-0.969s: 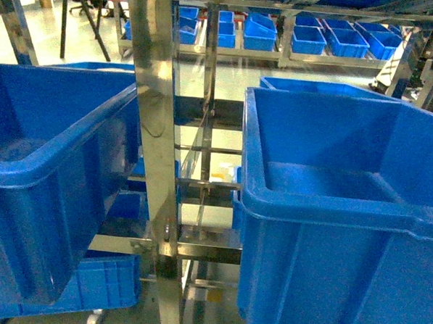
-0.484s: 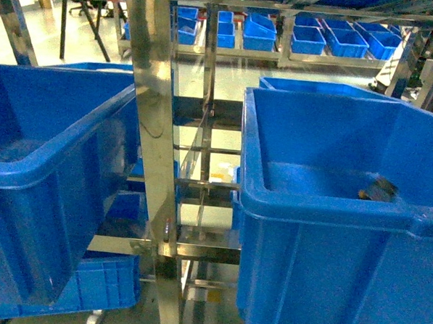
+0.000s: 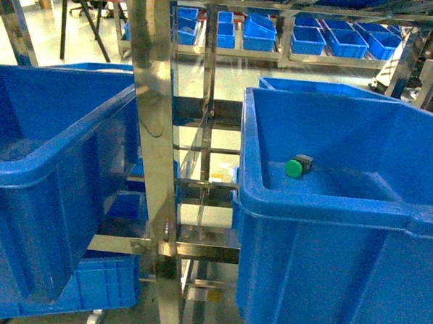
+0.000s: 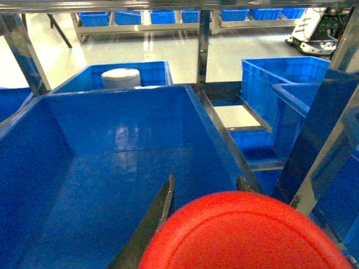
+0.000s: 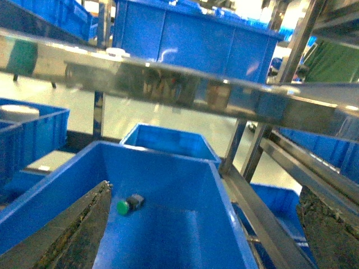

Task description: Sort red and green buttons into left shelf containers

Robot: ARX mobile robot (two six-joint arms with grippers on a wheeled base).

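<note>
The green button (image 3: 298,166) lies on its side on the floor of the right blue bin (image 3: 330,204), near the back-left corner. In the right wrist view the green button (image 5: 129,204) rests low in that bin (image 5: 168,162), and my right gripper (image 5: 205,190) hangs open above it with nothing between its fingers. My left gripper (image 4: 206,179) is shut on the red button (image 4: 247,235), whose wide red cap fills the bottom of the left wrist view. It hovers over the left blue bin (image 4: 112,112), also seen in the head view (image 3: 27,170). Neither gripper shows in the head view.
A steel shelf upright (image 3: 154,130) stands between the two bins. A steel beam (image 5: 168,84) crosses above the right bin. Another blue bin holding a white roll (image 4: 120,77) sits behind the left bin. Small blue bins (image 3: 310,40) line far racks, and one (image 3: 101,286) sits lower left.
The right bin was bare a second ago. A dark object then appeared at its front right, and the green button now lies at the back left of the bin floor.
</note>
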